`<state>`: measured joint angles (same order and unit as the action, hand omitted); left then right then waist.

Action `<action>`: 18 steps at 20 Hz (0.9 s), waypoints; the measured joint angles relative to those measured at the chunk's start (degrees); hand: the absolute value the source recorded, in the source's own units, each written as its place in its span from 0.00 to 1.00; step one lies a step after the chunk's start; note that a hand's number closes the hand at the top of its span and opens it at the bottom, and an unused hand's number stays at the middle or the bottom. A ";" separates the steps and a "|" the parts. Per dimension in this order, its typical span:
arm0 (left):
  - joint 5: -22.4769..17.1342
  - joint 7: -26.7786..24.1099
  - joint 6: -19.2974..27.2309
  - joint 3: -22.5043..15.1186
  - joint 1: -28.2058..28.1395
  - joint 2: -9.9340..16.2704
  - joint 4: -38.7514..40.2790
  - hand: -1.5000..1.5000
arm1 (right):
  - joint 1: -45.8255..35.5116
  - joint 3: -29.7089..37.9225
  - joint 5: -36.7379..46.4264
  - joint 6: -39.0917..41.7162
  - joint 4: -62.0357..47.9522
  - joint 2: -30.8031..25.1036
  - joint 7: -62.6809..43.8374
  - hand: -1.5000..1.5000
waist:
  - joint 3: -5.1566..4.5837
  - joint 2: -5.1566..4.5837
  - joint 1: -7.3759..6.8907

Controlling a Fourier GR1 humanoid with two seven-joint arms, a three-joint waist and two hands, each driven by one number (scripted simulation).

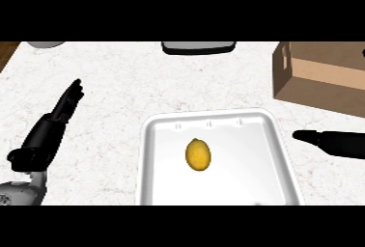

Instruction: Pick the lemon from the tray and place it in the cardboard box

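Observation:
A yellow lemon (198, 154) lies near the middle of a white tray (161, 144) at the counter's front. The cardboard box (322, 77) stands at the back right, seen from its side. My right hand (335, 143) comes in from the right edge, just outside the tray's right rim, with straight fingers pointing left toward the lemon and holding nothing. My left hand (55, 118) rests at the left of the tray, fingers straight and pointing away up the counter.
A grey-and-black object (198, 47) sits at the back edge in the middle. A pale round thing (46, 44) shows at the back left corner. White speckled counter lies between the tray and the box.

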<state>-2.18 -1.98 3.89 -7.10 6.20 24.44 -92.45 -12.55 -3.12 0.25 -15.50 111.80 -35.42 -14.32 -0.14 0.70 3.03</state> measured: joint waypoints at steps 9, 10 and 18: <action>-0.56 -1.65 -5.94 -1.34 3.57 0.19 1.82 0.50 | 8.38 -11.64 18.35 2.81 12.95 -4.24 -6.10 0.00 | 0.05 -0.50 -2.07; -0.59 -1.62 -6.15 -1.22 4.06 0.05 1.93 0.50 | 7.96 -12.94 20.01 4.00 13.81 -4.71 -7.62 0.00 | 0.05 -0.53 -2.26; -0.06 -2.27 -7.71 -1.68 6.16 -0.77 3.84 0.50 | -1.54 -23.51 23.16 21.35 16.96 -8.52 -26.74 0.00 | -0.13 -0.74 -3.92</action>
<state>-2.24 -4.25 -3.81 -8.78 12.36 23.67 -88.62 -14.09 -26.63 23.42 5.85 128.77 -43.94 -41.07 -0.27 -0.03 -0.88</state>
